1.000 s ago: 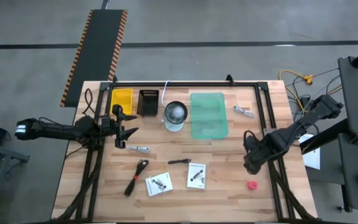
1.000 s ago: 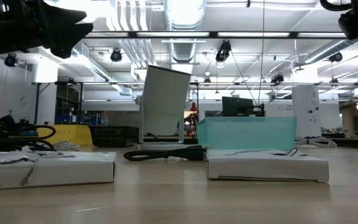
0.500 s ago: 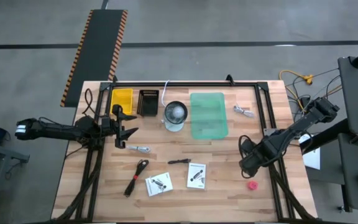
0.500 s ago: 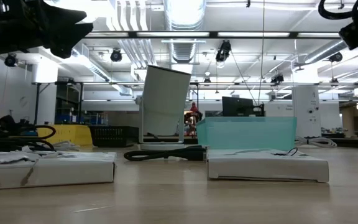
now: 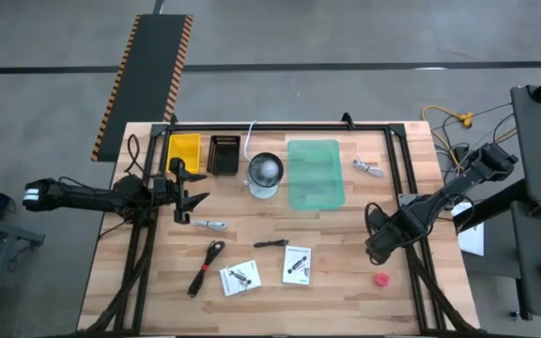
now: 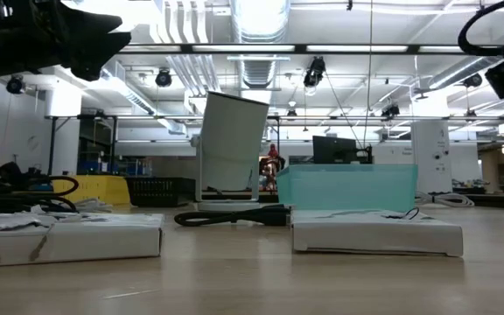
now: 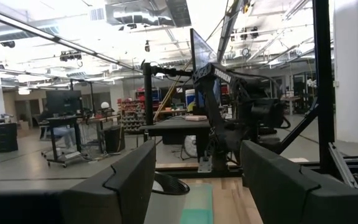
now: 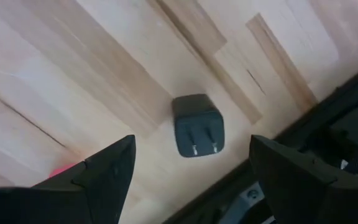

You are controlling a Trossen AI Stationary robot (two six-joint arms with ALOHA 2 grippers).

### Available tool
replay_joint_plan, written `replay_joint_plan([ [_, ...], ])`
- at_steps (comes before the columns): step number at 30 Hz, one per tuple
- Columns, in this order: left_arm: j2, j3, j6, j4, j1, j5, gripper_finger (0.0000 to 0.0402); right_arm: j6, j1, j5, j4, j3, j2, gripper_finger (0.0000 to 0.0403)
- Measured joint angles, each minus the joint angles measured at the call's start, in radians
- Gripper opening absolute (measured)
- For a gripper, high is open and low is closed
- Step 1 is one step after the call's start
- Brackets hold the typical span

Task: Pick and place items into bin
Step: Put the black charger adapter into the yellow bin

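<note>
Bin (image 5: 316, 174): green, flanked by white cup (image 5: 264, 174) and silver piece (image 5: 367, 168).
Right gripper (image 8: 188, 180): spread wide above black plug (image 8: 197, 125), near red knob (image 5: 380, 279).
Left gripper (image 7: 194, 177): fingers apart, empty.

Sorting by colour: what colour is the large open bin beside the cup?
Translucent teal-green bin, seen best in the high view.

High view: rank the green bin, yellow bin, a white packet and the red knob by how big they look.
1. Green bin
2. Yellow bin
3. White packets: the left one and the right one look about alike, and close to the yellow bin
4. Red knob
</note>
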Motion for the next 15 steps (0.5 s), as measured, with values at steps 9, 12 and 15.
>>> replay_joint_plan([
  [9, 0.0, 0.0, 0.001, 0.0, 0.0, 0.0, 0.0219, -0.024, 0.0, 0.004, 0.009, -0.028, -0.001, 0.0293],
  [12, 0.0, 0.0, 0.001, 0.0, 0.0, 0.0, 0.0219, -0.027, 0.0, 0.006, 0.029, -0.041, -0.001, 0.0289],
  [15, 0.0, 0.0, 0.001, 0.0, 0.0, 0.0, 0.0219, -0.052, 0.0, 0.007, 0.058, -0.065, 0.0, 0.0286],
])
